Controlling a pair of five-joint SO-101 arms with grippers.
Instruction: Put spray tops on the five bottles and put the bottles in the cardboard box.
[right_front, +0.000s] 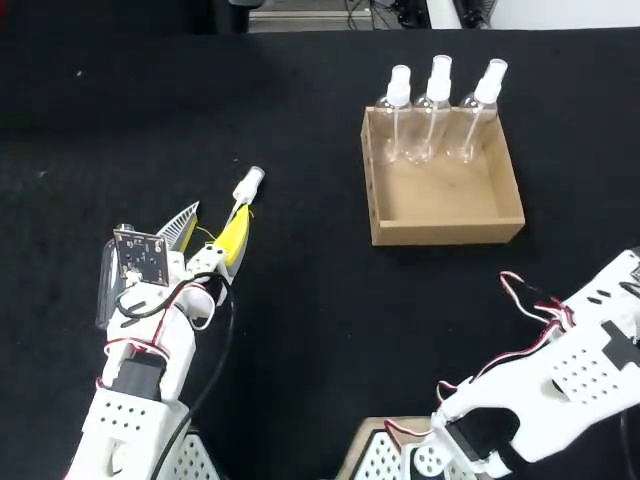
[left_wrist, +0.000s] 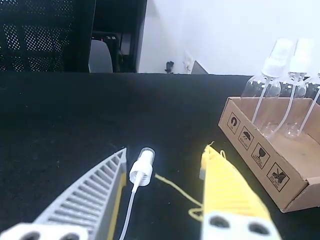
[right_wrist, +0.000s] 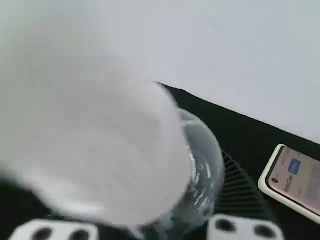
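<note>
Left gripper (right_front: 221, 208) (left_wrist: 165, 149): fingers spread wide, grey one (left_wrist: 95, 190) and yellow one (left_wrist: 225, 185), pinching nothing. It hangs over the near left part of the desk (right_front: 300, 330).

The loose spray top (right_front: 248, 187) (left_wrist: 142, 167) lies on the desk below the gap. Its white head sits just beside the grey fingertip and its thin tube trails back toward my wrist. A yellow thread (left_wrist: 175, 187) runs off the yellow finger.

A lone bottle (right_front: 104, 290), clear, lies flat close against my left arm, partly covered by the wrist.

Right gripper (right_wrist: 195, 150): pressed onto a clear bottle (right_wrist: 202, 170), which sits behind a white spray top and beside my dark ribbed finger (right_wrist: 242, 192), very close to the lens. I cannot tell whether the top is on this bottle. My right arm (right_front: 560, 370) is folded at the near right corner of the desk. A phone (right_wrist: 292, 180) lies past the dark finger.

The cardboard box (right_front: 445, 232) stands open on the far right part of the desk, well apart from both grippers. Three capped bottles (right_front: 432, 115) lean in a row against its far wall, spray heads rising above the rim.
</note>
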